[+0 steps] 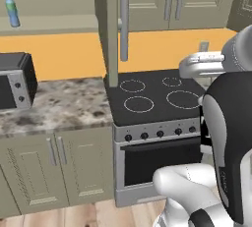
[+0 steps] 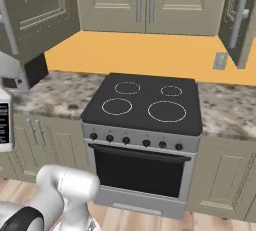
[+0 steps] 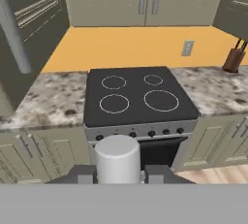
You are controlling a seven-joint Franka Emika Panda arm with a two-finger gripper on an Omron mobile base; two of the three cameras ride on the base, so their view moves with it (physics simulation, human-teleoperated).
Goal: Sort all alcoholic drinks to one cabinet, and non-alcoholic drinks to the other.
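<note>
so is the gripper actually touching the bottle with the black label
Touching. In the hand view the gripper is shut on the bottle: its pale top sits between the two fingertips, with no gap on either side.

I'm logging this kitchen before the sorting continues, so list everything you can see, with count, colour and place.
translucent blue plastic bottle with green top: one, blue, open upper cabinet shelf, far left
square clear bottle with black label and pale neck: one, held up in front of the stove
four-ring stove: one, black top, grey front, between the counters
microwave: one, black and grey, left counter
knife block: one, brown, right counter
wall outlet: one, grey, orange wall
open cabinet doors: two, olive, upper left and upper right
gripper: one, dark fingers, shut on the square bottle
</note>
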